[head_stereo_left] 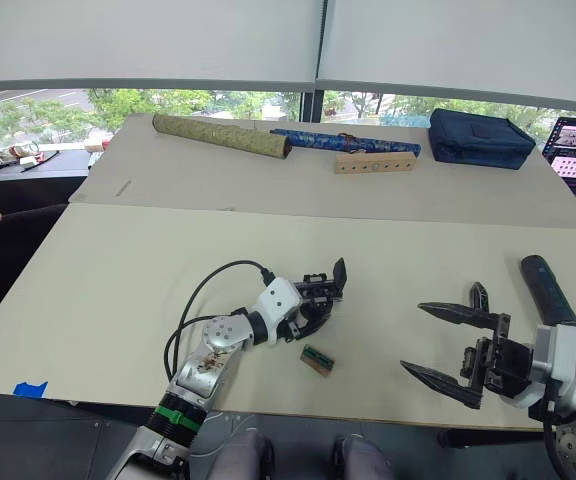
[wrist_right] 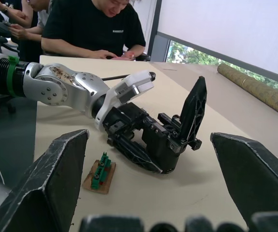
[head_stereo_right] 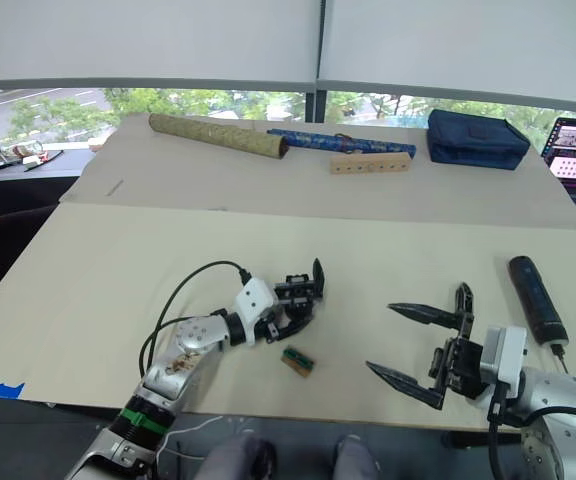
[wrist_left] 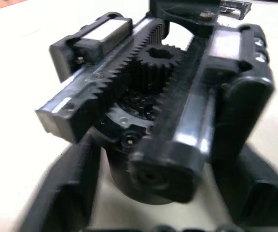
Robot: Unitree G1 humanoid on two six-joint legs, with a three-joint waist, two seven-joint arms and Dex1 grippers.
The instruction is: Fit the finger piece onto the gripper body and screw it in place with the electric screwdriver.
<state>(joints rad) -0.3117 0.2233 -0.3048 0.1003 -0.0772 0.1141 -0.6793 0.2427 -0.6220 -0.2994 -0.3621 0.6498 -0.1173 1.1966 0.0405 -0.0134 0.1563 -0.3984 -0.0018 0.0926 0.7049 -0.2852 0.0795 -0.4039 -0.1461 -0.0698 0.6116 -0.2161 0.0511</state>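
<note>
My left gripper [head_stereo_left: 311, 303] is opening around the gripper body [head_stereo_left: 318, 291], a black block with toothed racks and a gear [wrist_left: 158, 60]. It has the body between its fingers just above the table, with one pointed black finger [wrist_right: 193, 110] standing up from it. The finger piece as a loose part stands on the table just behind my right gripper's upper finger. The electric screwdriver [head_stereo_left: 550, 290], a dark blue-black cylinder, lies on the table at the right, beside my right arm. My right gripper [head_stereo_left: 415, 338] stands open with nothing between its fingers [wrist_right: 57, 179]. It points toward the gripper body from the right, a short way off.
A small green circuit board on a brown base [head_stereo_left: 317, 359] lies just in front of the left gripper. At the back are an olive roll [head_stereo_left: 221, 135], a blue patterned roll [head_stereo_left: 343, 141], a drilled wooden block [head_stereo_left: 373, 163] and a navy bag [head_stereo_left: 480, 138]. People [wrist_right: 95, 29] sit to the left.
</note>
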